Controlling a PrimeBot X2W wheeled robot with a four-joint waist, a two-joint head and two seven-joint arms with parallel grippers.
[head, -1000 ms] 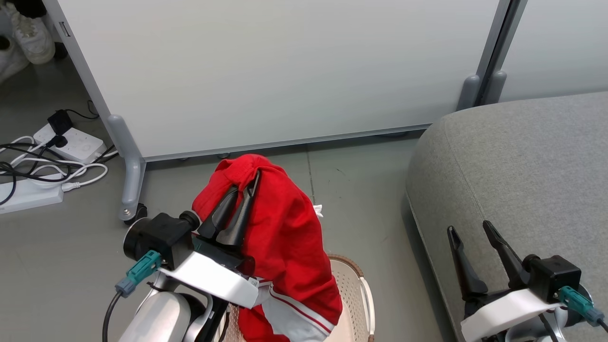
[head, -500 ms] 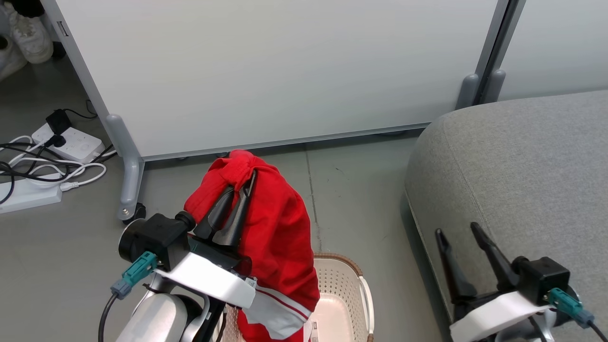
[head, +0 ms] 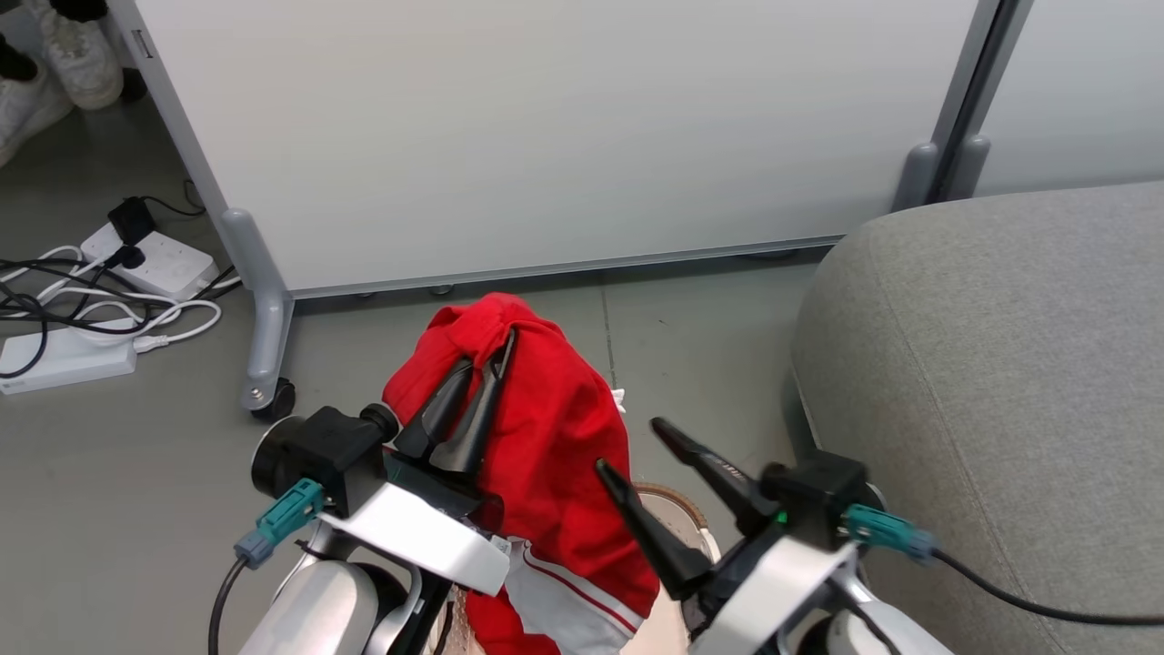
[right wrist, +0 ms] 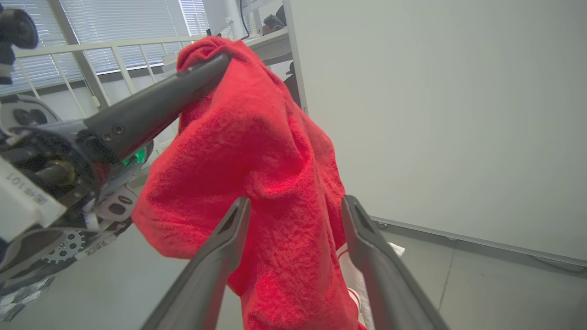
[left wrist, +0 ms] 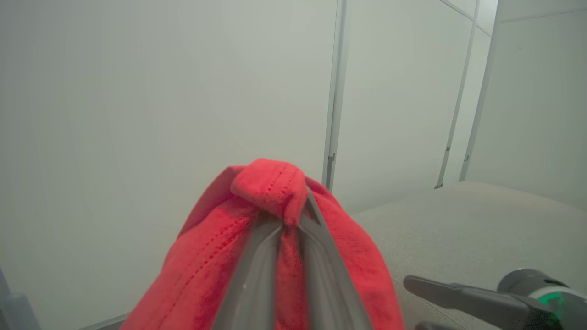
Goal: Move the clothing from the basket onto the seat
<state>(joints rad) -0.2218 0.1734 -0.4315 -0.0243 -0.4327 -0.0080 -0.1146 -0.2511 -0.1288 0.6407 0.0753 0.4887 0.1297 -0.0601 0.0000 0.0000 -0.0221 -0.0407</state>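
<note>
On your far left, white power strips [head: 68,357] lie on the floor [head: 136,491], tangled with black and white cables [head: 55,305], and white shoes [head: 73,59] sit in the top corner. Next comes the pale partition panel [head: 546,136], its grey leg ending in a caster [head: 273,398]. In front of it your left gripper [head: 489,350] is raised with its jaws together, clamped on a bunched fold at the top of the clothing [head: 555,437]. The red garment drapes down from that pinch over the fingers, and its white, red-striped panel hangs at the bottom, over the basket [head: 680,500]. You can see only a bit of the basket's brown rim and a white handle past the fabric. The clothing is lifted clear into the air; whether its lower end reaches into the basket you cannot tell. Just to the right, your right gripper [head: 628,444] points up and to the left at the hanging cloth with its jaws wide apart and nothing between them. In the right wrist view the two fingers frame the red fabric from close by, but contact cannot be made out. At your far right the grey seat [head: 1000,364] stands with no clothing on it.
</note>
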